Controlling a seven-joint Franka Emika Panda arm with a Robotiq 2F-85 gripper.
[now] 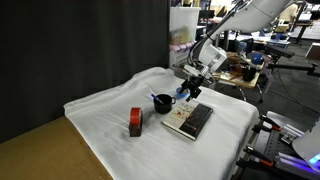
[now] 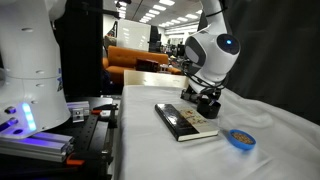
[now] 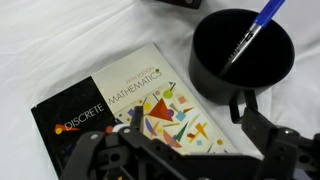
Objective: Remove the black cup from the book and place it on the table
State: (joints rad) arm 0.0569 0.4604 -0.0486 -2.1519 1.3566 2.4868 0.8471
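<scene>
The black cup (image 3: 243, 55) stands upright on the white cloth of the table (image 3: 30, 50), just beside the book (image 3: 120, 100). Its small handle points toward my gripper, and a blue stick leans inside it. The book lies flat, with a black strip and a light cover printed with coloured shapes. My gripper (image 3: 190, 165) is open and empty, over the book's edge, with one finger close to the cup's handle. In an exterior view the cup (image 1: 162, 102) sits left of the book (image 1: 188, 120), below my gripper (image 1: 193, 90). In the other exterior view the cup is just below my gripper (image 2: 205, 106).
A red and black block (image 1: 135, 122) stands on the cloth left of the cup. A blue round bowl (image 2: 240, 139) lies on the cloth near the book (image 2: 185, 122). A bare wooden table edge (image 1: 40, 150) shows at the front. Equipment stands past the table's edge.
</scene>
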